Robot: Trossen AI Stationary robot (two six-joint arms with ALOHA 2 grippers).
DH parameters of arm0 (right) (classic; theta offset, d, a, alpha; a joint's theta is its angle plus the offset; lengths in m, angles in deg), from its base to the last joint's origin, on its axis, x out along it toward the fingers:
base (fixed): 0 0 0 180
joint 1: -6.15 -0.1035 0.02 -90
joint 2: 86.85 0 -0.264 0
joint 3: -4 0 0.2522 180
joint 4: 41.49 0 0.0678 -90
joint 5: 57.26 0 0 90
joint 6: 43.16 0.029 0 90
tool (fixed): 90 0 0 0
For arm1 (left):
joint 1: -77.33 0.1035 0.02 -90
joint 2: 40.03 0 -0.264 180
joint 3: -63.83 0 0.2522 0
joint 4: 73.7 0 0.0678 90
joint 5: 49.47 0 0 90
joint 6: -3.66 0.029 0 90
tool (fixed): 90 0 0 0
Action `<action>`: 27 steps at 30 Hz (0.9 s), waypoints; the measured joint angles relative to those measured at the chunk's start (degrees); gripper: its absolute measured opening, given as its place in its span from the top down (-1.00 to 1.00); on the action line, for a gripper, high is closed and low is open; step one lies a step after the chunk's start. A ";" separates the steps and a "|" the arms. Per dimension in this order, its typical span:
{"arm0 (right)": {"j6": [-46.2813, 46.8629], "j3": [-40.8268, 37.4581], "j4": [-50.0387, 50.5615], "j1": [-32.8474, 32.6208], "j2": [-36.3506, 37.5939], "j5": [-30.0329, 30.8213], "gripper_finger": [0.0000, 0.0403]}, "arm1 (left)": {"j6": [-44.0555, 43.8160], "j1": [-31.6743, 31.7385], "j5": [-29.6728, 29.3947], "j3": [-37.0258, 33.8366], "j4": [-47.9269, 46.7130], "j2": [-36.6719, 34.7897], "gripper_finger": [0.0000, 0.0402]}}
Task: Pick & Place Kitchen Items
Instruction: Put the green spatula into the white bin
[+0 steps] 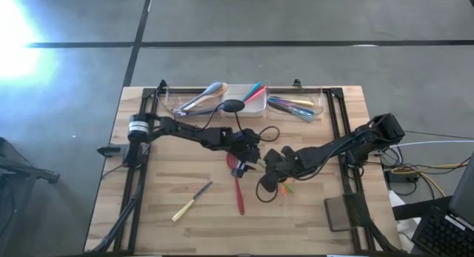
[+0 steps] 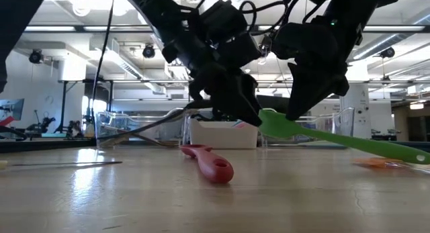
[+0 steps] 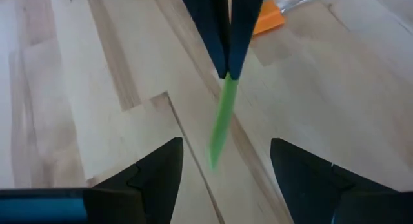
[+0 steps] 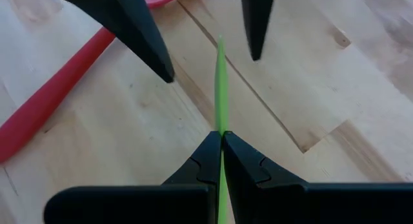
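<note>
Over the wooden table point(image 1: 185, 175), the right gripper point(image 4: 221, 139) pinches the green spatula point(image 2: 322, 135) by its edge, raised near the centre (a thin hold), so it could twist free as the left gripper point(image 3: 222, 162), part open, closes in.
</note>
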 joint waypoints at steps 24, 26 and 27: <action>0.00 0.00 -0.73 0.02 0.00 -0.50 0.96 | -0.45 0.08 3.00 5.76 -2.23 5.73 0.88; 0.00 0.00 -0.71 0.02 0.00 -0.56 0.96 | -0.89 0.08 2.90 5.76 -2.25 5.71 0.88; 0.02 0.00 -0.71 0.02 0.00 -0.70 0.96 | -1.16 0.08 2.89 5.76 -2.32 5.71 0.88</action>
